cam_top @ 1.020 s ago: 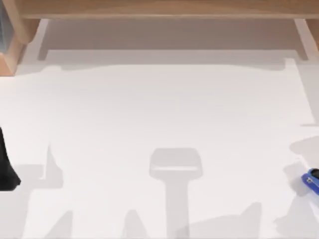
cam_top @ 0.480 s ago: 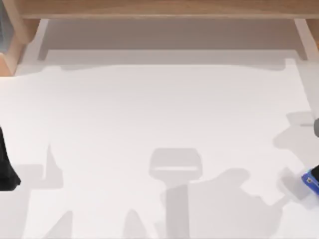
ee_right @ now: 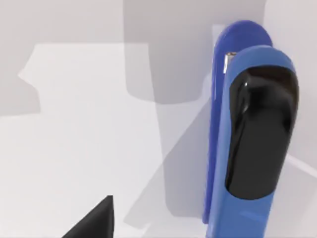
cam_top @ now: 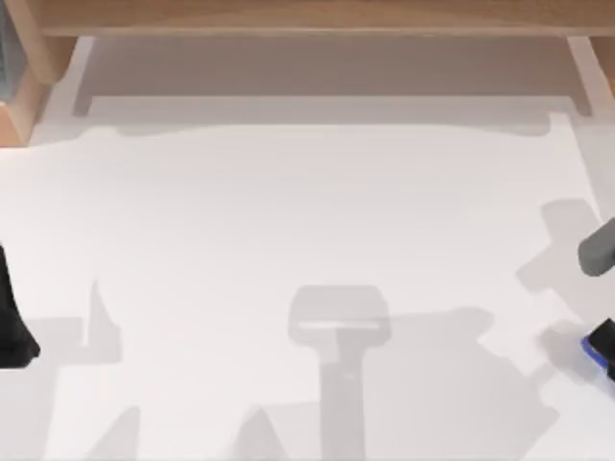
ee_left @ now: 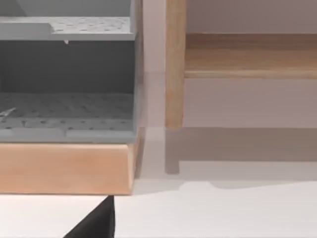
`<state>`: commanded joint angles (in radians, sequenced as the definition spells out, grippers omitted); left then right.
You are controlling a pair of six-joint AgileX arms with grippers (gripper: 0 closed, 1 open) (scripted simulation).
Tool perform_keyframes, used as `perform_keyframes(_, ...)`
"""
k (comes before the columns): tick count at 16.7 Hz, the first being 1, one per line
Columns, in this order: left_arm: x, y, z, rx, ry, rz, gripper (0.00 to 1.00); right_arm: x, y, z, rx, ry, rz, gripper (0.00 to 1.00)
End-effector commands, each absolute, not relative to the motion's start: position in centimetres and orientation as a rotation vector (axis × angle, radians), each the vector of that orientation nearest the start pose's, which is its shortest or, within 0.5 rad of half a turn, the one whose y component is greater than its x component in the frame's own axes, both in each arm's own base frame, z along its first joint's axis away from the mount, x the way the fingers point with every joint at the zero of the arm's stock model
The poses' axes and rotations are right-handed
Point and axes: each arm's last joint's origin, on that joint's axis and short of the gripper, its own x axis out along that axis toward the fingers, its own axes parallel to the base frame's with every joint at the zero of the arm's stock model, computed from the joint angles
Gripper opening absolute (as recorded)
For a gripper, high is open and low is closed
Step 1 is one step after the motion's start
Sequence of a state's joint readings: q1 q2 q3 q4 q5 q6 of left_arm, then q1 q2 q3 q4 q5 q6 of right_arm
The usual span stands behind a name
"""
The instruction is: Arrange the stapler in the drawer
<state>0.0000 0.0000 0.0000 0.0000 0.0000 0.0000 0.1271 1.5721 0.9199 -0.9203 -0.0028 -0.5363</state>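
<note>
Right gripper point(cam_top: 603, 338): hangs over stapler point(ee_right: 250, 134) at worktop's point(cam_top: 288, 211) four o'clock edge; opening not discernible
Stapler axis: runs lengthwise beneath it
Nearer arm: right

From above, you look straight down on the white table point(cam_top: 288, 221), with a wooden shelf point(cam_top: 307, 14) along its far edge. Your left wrist camera sits low, facing that shelf point(ee_left: 247, 54) and a grey drawer unit point(ee_left: 67, 74). Your right wrist camera hangs close over the blue stapler point(ee_right: 252, 134), shared with the overhead view's right edge point(cam_top: 598, 353).
</note>
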Motion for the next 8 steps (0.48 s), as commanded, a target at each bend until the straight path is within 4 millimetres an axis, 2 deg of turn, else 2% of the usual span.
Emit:
perform_keyframes(4, 10.6, -0.1, 16.0, 0.000, 0.000, 0.000, 1.00, 25.4, 3.3, 16.3, -0.514, 1.508, 0.518, 1.00)
perform_keyframes(8, 10.6, -0.1, 16.0, 0.000, 0.000, 0.000, 1.00, 25.6, 3.4, 13.8, -0.517, 1.503, 0.520, 1.00)
